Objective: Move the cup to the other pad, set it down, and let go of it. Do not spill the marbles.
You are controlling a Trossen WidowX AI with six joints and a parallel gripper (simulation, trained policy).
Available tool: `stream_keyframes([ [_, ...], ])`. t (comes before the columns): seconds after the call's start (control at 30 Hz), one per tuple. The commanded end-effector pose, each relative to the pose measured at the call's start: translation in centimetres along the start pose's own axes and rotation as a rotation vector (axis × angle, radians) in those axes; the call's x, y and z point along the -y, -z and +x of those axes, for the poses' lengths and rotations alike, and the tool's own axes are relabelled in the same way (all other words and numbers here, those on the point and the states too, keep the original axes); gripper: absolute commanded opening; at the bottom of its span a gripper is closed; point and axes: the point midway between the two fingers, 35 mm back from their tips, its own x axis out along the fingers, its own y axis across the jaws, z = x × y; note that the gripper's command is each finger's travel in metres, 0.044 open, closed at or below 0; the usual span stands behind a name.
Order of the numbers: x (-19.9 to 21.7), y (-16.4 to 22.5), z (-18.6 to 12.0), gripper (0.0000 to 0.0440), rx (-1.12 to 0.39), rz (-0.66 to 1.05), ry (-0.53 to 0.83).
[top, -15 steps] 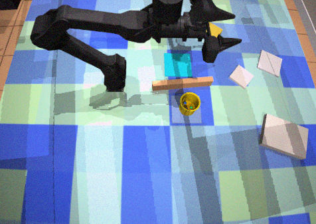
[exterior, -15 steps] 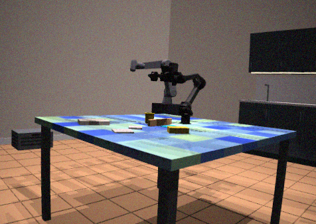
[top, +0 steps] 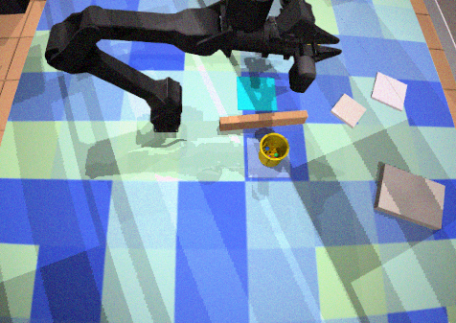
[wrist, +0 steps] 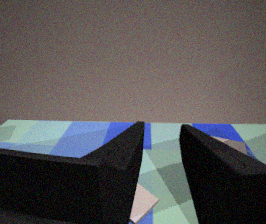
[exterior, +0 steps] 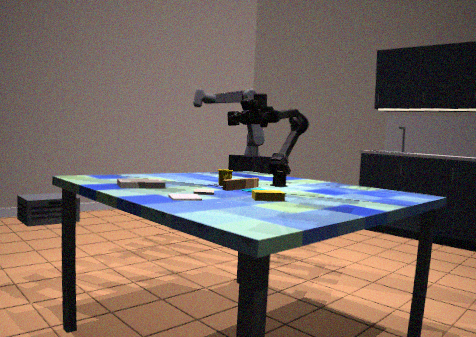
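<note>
The yellow cup (top: 273,149) (exterior: 225,175) stands upright with several small marbles inside, on a pale blue pad (top: 255,172) in front of a wooden bar. The other pad, cyan (top: 257,93), lies behind the bar with nothing on it. My gripper (top: 339,46) (wrist: 162,130) is raised well above the table, behind and to the right of the cup in the top view, with its fingers pointing sideways. The fingers are a little apart, with nothing between them. The cup is not in the wrist view.
The wooden bar (top: 263,120) (exterior: 241,184) lies between the two pads. Two flat pale tiles (top: 349,110) (top: 389,91) and a thicker pale block (top: 413,196) (exterior: 141,184) lie to the right in the top view. A yellow block (exterior: 268,195) shows in the exterior view.
</note>
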Motion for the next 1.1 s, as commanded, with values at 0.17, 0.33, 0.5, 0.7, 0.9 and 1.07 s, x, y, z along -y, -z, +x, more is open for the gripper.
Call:
stream_keyframes([
  [0.17,-1.1,1.1,0.5,0.0096,-0.125,0.065,-0.021],
  [0.33,-1.8,1.7,0.7,0.011,-0.201,0.099,-0.028],
  [0.5,-2.3,2.3,0.9,0.0112,-0.28,0.129,-0.028],
  [0.7,-2.8,3.1,1.0,0.0108,-0.377,0.155,-0.021],
  [0.9,-3.1,4.0,1.0,0.0104,-0.476,0.169,-0.008],
  [1.07,-3.3,4.8,0.9,0.0104,-0.559,0.171,0.007],
])
